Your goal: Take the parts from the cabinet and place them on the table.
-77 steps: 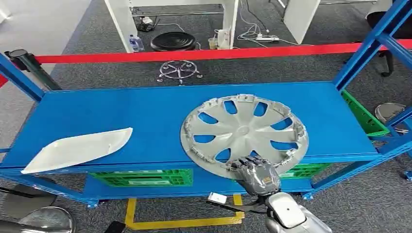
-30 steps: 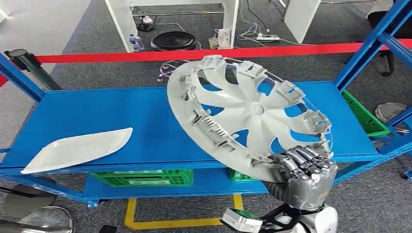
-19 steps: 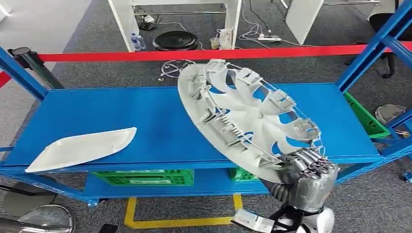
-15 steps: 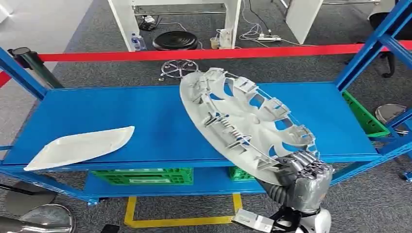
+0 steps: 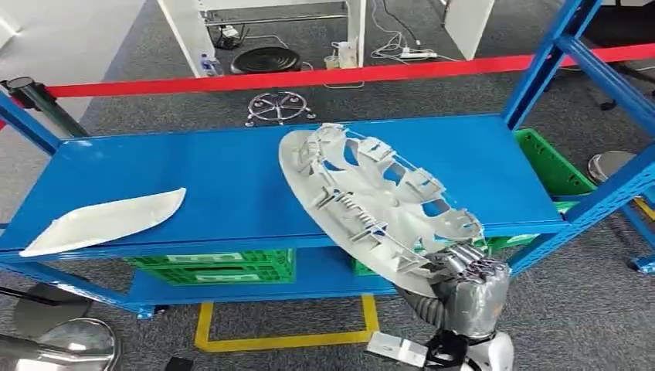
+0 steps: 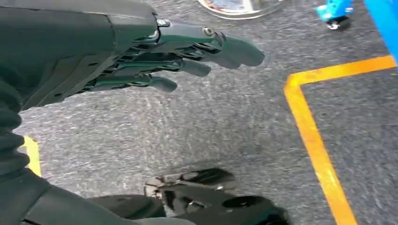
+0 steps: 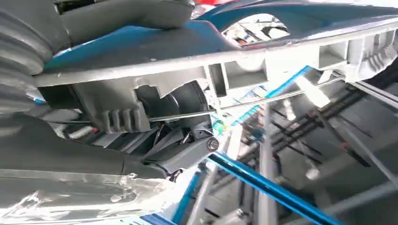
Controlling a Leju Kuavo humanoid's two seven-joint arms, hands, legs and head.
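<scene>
Grey carpet floor with yellow tape lines. A red barrier belt runs behind the blue shelving; white desk legs, a black stool and cables beyond.

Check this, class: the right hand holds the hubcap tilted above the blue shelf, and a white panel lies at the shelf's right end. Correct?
Not quite. The head view shows the white panel at the shelf's left end, not the right. The rest stands: the right hand holds the hubcap tilted above the shelf.
</scene>
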